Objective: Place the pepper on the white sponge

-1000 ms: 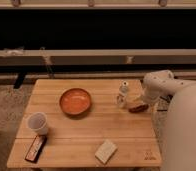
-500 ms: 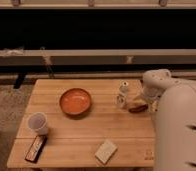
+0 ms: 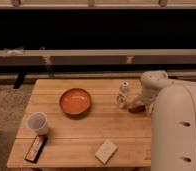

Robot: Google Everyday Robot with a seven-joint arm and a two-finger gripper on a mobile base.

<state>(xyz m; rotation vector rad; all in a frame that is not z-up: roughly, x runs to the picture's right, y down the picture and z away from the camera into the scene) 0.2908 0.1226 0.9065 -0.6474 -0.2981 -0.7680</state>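
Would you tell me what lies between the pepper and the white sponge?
Only bare table between pepper and sponge, in the camera view; the gripper is at the pepper.

One table, wooden. On top, six loose things, each kind counted once: one bowl, orange; one cup, translucent white; one bar, dark and flat with red-orange marks; one sponge, cream-white; one bottle, small and whitish; one pepper, reddish-brown (only partly seen). One arm, white and bulky, at the right. One gripper at its end, low over the table's right side, just beside the bottle and right above the pepper. Behind, two pale beams across the dark wall, one at mid-height, one at the very top.
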